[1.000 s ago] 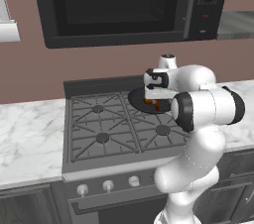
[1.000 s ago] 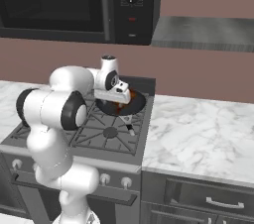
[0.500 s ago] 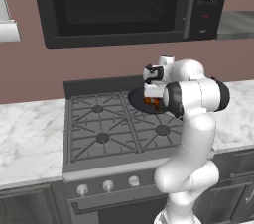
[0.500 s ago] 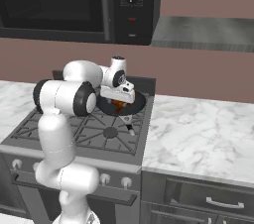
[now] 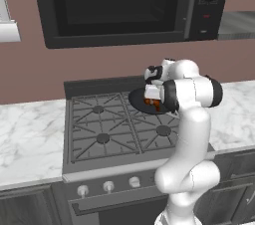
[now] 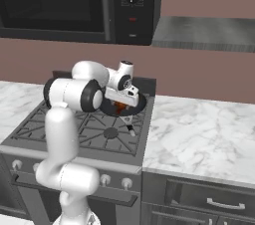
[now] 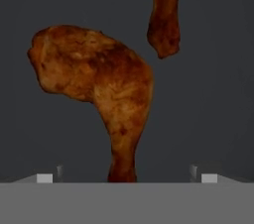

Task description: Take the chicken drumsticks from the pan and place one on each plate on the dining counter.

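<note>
We see two chicken drumsticks lying in the black pan [image 7: 208, 94]. The nearer drumstick [image 7: 99, 84] has its plump end up and to the left in the hand view, its thin bone running down toward the space between the fingers [image 7: 126, 174]. The second drumstick [image 7: 166, 10] lies just beyond it, apart from it, cut off by the top edge. The fingers stand fully open, one tip on each side of the bone, with nothing held. From the base views we find the pan [image 5: 141, 100] on the back right burner of the stove [image 5: 99, 129], with the hand low over it. Marble worktop [image 6: 199, 129] flanks the stove, and a dark microwave [image 5: 124, 5] hangs above.
</note>
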You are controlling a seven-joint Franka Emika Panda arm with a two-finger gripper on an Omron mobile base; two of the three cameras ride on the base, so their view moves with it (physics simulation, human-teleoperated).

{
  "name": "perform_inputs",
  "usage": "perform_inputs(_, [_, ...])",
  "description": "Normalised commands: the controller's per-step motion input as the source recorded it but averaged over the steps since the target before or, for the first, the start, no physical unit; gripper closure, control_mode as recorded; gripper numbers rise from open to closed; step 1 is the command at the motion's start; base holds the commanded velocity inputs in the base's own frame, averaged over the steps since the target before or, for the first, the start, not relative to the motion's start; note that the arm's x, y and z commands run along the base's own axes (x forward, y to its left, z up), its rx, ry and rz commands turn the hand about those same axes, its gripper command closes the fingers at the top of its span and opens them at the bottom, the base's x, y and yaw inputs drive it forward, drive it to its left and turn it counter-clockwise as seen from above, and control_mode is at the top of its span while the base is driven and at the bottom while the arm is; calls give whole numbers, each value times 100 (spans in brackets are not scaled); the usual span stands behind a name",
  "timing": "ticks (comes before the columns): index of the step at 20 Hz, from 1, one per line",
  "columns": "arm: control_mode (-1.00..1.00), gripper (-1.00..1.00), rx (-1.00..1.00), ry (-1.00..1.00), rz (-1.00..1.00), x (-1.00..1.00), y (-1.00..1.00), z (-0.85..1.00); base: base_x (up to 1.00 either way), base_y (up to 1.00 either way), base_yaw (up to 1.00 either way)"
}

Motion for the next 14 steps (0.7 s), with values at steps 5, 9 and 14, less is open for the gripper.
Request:
perform_inputs(5, [-100,-100,0,0,0,16,0,-19,0,0,0])
perform_inputs(9, [-100,-100,0,0,0,0,3,-10,0,0,0])
perform_inputs(14, [-100,-100,0,0,1,0,2,-9,0,0,0])
